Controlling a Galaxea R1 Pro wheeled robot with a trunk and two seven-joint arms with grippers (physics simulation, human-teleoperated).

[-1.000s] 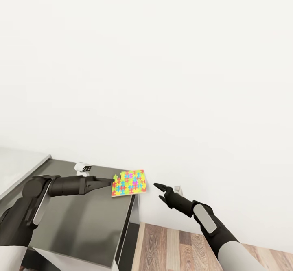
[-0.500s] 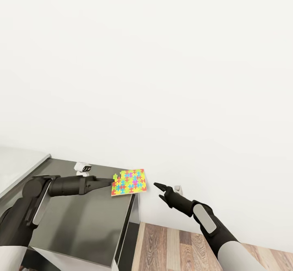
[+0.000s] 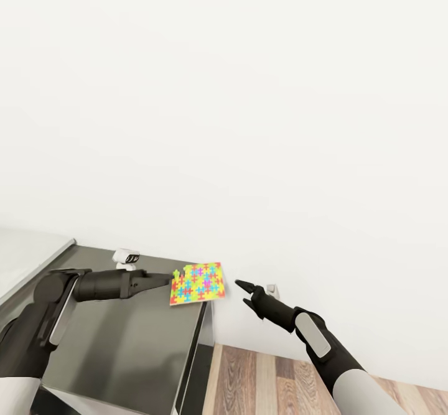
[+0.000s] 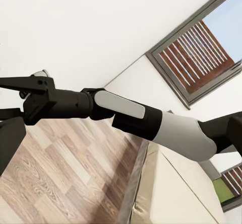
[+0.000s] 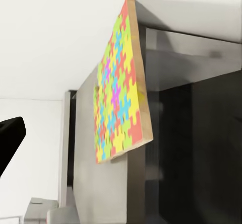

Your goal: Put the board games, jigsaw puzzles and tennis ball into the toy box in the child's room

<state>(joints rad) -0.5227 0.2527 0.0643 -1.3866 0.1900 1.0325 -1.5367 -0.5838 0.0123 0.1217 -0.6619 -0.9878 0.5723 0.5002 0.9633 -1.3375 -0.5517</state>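
Observation:
One jigsaw puzzle [image 3: 198, 282], a thin square of yellow, blue, pink and green pieces, lies on the far right corner of the table's dark grey section [image 3: 134, 334], jutting over its edge. My left gripper [image 3: 170, 276] is empty, near its left edge. In the right wrist view the jigsaw puzzle [image 5: 119, 85] is flat on the dark table [image 5: 166, 133]. My right gripper [image 3: 242, 292] is open in the air just right of the puzzle, past the table's end and touching nothing. The toy box, board games and tennis ball are out of view.
A small white robot figure [image 3: 126, 257] stands on the dark section behind my left arm. The light grey tabletop [image 3: 25, 253] runs off to the left. A white wall lies close ahead, with wooden floor [image 3: 274, 381] below. The left wrist view catches the cream bed [image 4: 171, 189] and a window [image 4: 201, 53].
The puzzle still lies on the table. The view has shifted slightly; both arms are otherwise still.

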